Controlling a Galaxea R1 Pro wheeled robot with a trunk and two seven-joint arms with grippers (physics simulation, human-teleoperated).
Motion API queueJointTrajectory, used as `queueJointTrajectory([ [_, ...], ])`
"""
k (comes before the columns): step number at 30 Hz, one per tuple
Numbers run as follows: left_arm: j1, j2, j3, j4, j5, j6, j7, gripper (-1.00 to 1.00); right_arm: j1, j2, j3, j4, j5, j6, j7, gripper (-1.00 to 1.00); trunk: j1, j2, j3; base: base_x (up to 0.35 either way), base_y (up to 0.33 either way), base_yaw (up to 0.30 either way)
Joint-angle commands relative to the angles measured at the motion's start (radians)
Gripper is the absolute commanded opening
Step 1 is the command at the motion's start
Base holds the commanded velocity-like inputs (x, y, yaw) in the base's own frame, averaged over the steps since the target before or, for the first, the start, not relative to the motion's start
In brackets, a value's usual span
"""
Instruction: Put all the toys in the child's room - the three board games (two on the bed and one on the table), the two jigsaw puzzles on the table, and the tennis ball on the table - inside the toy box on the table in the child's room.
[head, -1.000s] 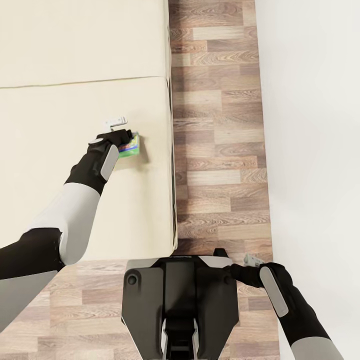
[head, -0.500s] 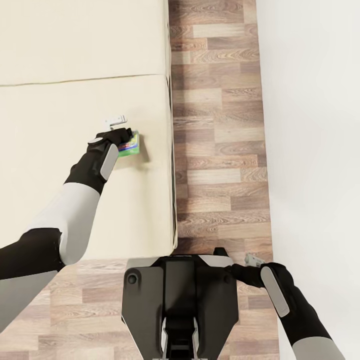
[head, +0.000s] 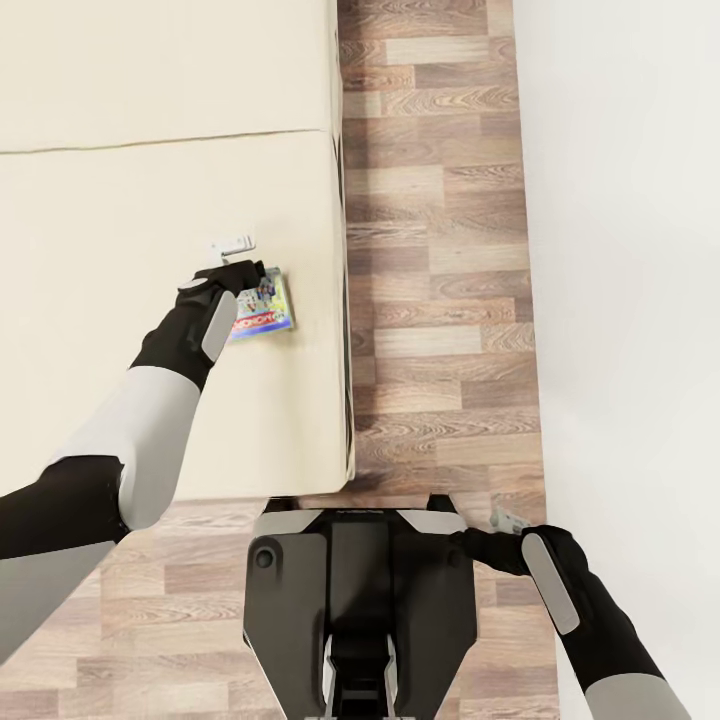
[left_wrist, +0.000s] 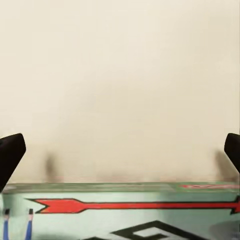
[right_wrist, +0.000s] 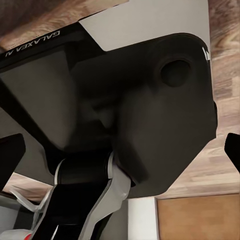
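A board game (head: 262, 308) is seen above the beige bed (head: 120, 200), near its right edge, beside wood-plank flooring (head: 440, 250) and a white wall (head: 630, 250). The left hand (head: 240, 262) is spread wide around it, gripping it. The right hand (head: 505, 520), low beside the robot's base (head: 360, 600), is likewise spread, unloaded.

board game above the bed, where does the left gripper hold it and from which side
Probably by its thin edges, from above. The board game is held tilted above the bed near the floor-side edge. The left gripper hangs at its far end with jaws apart; in the left wrist view the box fills the whole gap between the fingers.
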Motion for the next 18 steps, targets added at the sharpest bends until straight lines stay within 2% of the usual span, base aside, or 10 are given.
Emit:
queueJointTrajectory([
  [1,0.0,-0.001,0.002,0.041,0.015,0.004,0.004,1.0,0.0,0.0,0.0,-0.001,-0.01,0.004,-0.01,1.0,0.001,-0.001,-0.001,-0.228,0.0,0.0],
  [13,0.0,-0.001,0.002,0.041,0.015,0.004,0.004,1.0,0.0,0.0,0.0,-0.001,-0.01,0.003,-0.011,1.0,0.001,-0.001,-0.001,-0.148,-0.026,0.0],
  [18,0.0,-0.001,0.002,0.041,0.015,0.004,0.004,1.0,0.0,0.0,0.0,-0.001,-0.011,0.003,-0.011,1.0,0.001,-0.001,-0.001,-0.164,-0.114,0.0],
])
